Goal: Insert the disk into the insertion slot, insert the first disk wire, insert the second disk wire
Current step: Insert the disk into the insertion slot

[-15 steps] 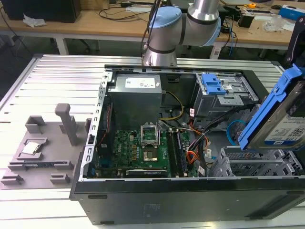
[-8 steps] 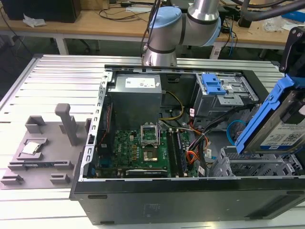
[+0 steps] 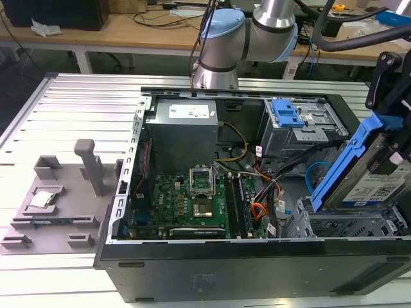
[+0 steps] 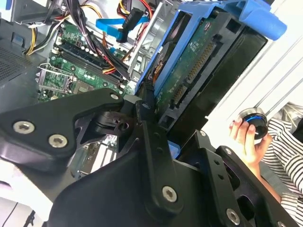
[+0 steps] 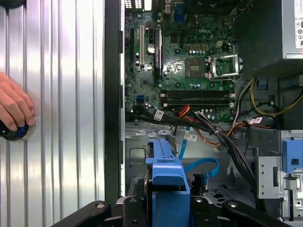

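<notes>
inspecting the hold first: the gripper (image 5: 168,210) is clamped on the disk (image 3: 380,183), with one finger on each of its broad faces; in the second wrist view one of the fingers (image 4: 150,124) lies flat against the circuit-board face; i judge the grip firm.

location: the disk hangs tilted, high end up, at the exterior view's right, directly above the insertion slot (image 3: 340,226); it is not seated; i cannot tell whether its low corner touches the bay.

handling, as a judgement: the disk is a rigid metal slab, dense for its bulk and sensitive to knocks; the carrier is thin moulded plastic, smooth and likely to flex or slip if squeezed off-centre; the hold is across the disk's thickness.

surfaces: the underside carries a bare green circuit board (image 4: 189,49) and a connector row (image 4: 189,80), both exposed; one finger rests on this side; the label face is bright metal under white paper.

receiving part: the slot is silver-grey perforated sheet metal with hard, thin edges; it stands just in front of the taller drive cage (image 3: 302,131).

surroundings: loose bundled cables and a blue flat cable (image 5: 201,165) lie near the bay; a person's hand (image 5: 14,111) rests on the ribbed table, well apart from the work.
</notes>
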Available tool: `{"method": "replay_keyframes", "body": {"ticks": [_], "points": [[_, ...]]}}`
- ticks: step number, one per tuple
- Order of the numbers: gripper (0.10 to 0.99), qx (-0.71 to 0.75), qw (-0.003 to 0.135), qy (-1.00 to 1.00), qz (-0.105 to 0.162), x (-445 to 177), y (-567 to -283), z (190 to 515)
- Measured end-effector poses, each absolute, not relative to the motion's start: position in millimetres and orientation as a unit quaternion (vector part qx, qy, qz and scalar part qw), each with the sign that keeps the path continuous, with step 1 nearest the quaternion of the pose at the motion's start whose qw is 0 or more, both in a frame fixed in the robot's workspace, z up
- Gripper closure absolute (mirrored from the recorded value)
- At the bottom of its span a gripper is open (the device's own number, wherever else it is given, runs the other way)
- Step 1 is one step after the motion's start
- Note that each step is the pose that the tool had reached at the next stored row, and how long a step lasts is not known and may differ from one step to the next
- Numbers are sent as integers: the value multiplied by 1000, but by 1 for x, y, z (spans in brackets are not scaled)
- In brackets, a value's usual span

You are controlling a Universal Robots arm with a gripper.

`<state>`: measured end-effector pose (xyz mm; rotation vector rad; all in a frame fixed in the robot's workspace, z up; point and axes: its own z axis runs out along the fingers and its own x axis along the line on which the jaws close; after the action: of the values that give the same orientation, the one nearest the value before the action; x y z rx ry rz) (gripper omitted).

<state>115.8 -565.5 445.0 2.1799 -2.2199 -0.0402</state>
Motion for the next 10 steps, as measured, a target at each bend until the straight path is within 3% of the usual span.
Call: {"method": "replay_keyframes", "body": {"ticks": [10], "points": [[725,700,15,-713,-13,116,-562,431]]}}
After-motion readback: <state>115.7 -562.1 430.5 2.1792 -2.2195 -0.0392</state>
